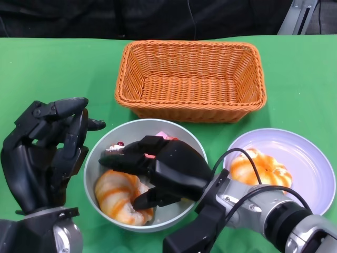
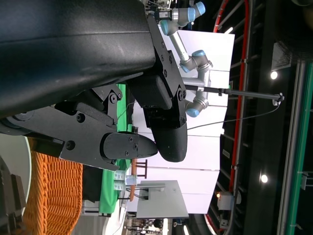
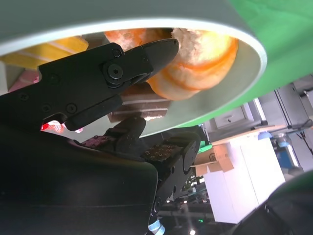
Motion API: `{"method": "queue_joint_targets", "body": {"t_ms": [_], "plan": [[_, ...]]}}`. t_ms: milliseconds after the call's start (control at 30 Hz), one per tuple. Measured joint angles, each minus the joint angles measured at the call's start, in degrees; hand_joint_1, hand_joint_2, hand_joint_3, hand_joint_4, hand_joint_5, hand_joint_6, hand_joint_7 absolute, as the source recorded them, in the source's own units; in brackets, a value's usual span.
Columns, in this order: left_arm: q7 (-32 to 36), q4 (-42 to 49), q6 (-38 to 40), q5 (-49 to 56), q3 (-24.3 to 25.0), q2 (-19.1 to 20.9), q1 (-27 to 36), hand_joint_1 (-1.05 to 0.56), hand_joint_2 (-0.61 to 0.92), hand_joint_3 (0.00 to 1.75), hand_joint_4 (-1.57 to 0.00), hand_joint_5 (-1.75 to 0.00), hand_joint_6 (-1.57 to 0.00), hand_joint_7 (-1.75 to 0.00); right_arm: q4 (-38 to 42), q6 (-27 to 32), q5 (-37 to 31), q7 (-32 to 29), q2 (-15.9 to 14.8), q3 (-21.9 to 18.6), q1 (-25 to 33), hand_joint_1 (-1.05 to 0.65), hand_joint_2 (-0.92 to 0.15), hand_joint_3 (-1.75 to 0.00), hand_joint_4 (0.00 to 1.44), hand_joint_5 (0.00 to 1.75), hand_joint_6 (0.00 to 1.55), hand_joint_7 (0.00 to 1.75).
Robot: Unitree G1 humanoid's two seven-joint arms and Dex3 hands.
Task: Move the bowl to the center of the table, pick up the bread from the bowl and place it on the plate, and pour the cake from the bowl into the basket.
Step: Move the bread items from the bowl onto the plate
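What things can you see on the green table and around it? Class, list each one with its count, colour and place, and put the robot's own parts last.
Woven wicker basket: one, orange, far centre, nothing in it.
Round grey bowl: one, near centre.
Glazed bread roll: one, orange and cream, in the bowl.
Pieces of cake: two, one brown and white, one pink, in the bowl, partly hidden.
Round pale plate: one, right of the bowl.
Second bread roll: one, orange, on the plate.
Left hand: black, beside the bowl, holding nothing.
Right hand: black, reaching into the bowl.
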Motion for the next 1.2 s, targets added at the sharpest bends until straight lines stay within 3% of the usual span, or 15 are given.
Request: {"method": "queue_joint_targets", "body": {"t_ms": [133,300,400,500,667,700,733,833,1033,1100,1200], "plan": [[0.0,-0.9,0.1,0.7,-0.1,-0.4,0.2,-0.17,0.92,0.32,-0.87,-1.15,-1.03,-0.59,0.5,3.0,-1.6,-2.8,0.9,1.7,-0.1,-0.65,-0.83,-0.01,0.39,0.06,0.31,0.00],[0.0,-2.1,0.4,0.9,-0.4,-0.5,0.4,-0.16,0.92,0.33,-0.86,-1.16,-1.03,-0.60,1.2,4.7,-3.0,-4.2,1.7,3.5,-0.7,-0.57,-0.85,-0.01,0.38,0.03,0.31,0.01],[0.0,-2.2,0.6,0.8,-0.4,-0.5,0.5,-0.15,0.92,0.35,-0.85,-1.16,-1.02,-0.60,1.6,5.0,-3.1,-5.2,2.1,3.9,-0.8,-0.51,-0.87,-0.01,0.44,0.04,0.37,0.03],[0.1,-2.2,0.7,1.0,-0.4,-0.5,0.6,-0.17,0.92,0.33,-0.85,-1.16,-1.02,-0.61,1.8,5.7,-3.6,-7.5,2.3,5.2,-0.9,-0.52,-0.85,0.00,0.62,0.12,0.42,0.04],[0.9,-2.3,0.8,1.6,-0.4,-0.5,0.7,-0.17,0.92,0.33,-0.84,-1.17,-1.02,-0.62,2.4,5.9,-3.9,-9.4,2.4,6.0,-1.2,-0.51,-0.85,0.00,0.66,0.11,0.43,0.03],[1.0,-2.3,0.8,1.8,-0.4,-0.5,0.7,-0.18,0.92,0.33,-0.85,-1.18,-1.02,-0.63,2.6,5.9,-3.9,-9.6,2.5,6.2,-1.2,-0.37,-0.76,0.00,0.75,0.11,0.63,0.07],[1.0,-2.3,0.7,2.1,-0.4,-0.5,0.7,-0.18,0.92,0.33,-0.85,-1.18,-1.02,-0.63,2.7,5.9,-3.9,-10.2,2.5,6.5,-1.3,-0.33,-0.74,-0.01,0.76,0.08,0.69,0.05],[1.0,-2.3,0.5,2.1,-0.2,-0.5,0.7,-0.17,0.92,0.34,-0.85,-1.19,-1.02,-0.64,3.3,4.7,-4.4,-11.7,2.6,7.7,-1.3,-0.29,-0.80,-0.03,0.72,0.02,0.61,0.01],[1.0,-2.3,0.5,2.0,-0.2,-0.5,0.7,-0.17,0.92,0.34,-0.85,-1.20,-1.02,-0.64,4.2,2.2,-4.4,-12.5,2.6,8.2,-1.3,-0.27,-0.82,-0.02,0.70,0.01,0.59,0.00],[1.0,-2.2,0.4,2.0,-0.2,-0.5,0.7,-0.16,0.92,0.35,-0.85,-1.19,-1.01,-0.64,4.6,2.0,-4.6,-13.3,2.6,8.4,-1.3,-0.26,-0.85,-0.02,0.80,0.06,0.59,0.00],[1.0,-2.2,0.0,2.0,-0.1,-0.5,0.6,-0.17,0.92,0.35,-0.86,-1.18,-1.02,-0.64,5.1,1.7,-4.9,-14.6,2.6,9.1,-1.3,-0.25,-0.86,-0.02,0.81,0.06,0.56,0.00]]}}
